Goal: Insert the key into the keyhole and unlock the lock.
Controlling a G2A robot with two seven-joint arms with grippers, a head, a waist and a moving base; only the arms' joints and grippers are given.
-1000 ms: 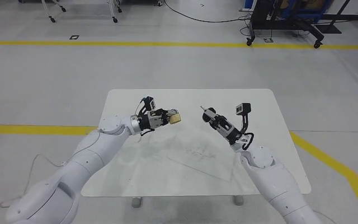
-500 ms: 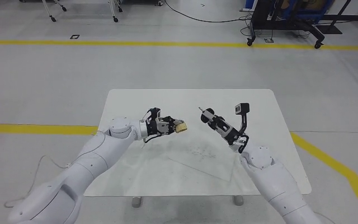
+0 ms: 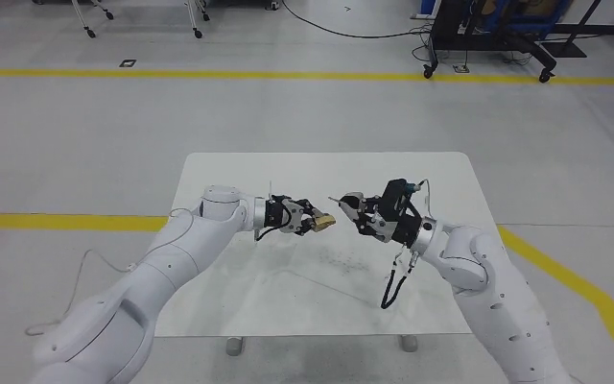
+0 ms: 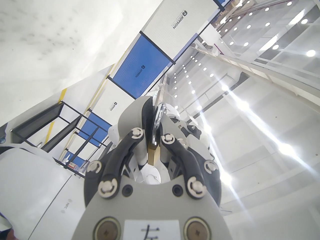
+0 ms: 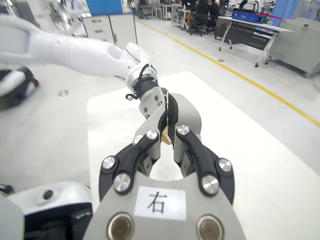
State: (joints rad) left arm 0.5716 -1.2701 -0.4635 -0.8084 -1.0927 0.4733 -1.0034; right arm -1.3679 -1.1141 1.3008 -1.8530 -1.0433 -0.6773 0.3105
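A brass padlock [image 3: 324,222] is held above the middle of the white table [image 3: 441,288] by my left gripper [image 3: 311,218], which is shut on it. In the left wrist view the lock's brass body [image 4: 151,154] and steel shackle [image 4: 158,118] sit between the shut fingers. My right gripper [image 3: 349,204] faces it from the other side, shut on a thin silver key [image 3: 335,201] whose tip ends just short of the lock. In the right wrist view the right gripper [image 5: 170,106] has its pads pressed together, a corner of the padlock [image 5: 166,139] shows behind them, and the key shows as a thin silver strip between them.
A faint rectangular outline and scuff marks [image 3: 345,261] lie on the table below the grippers. Beyond the table is open floor with yellow lines [image 3: 96,73]. Desks and carts [image 5: 245,28] stand far off in the room.
Both arms have moved inward toward each other. The padlock went right and the key went left, so the gap between them has nearly closed. The right wrist has turned.
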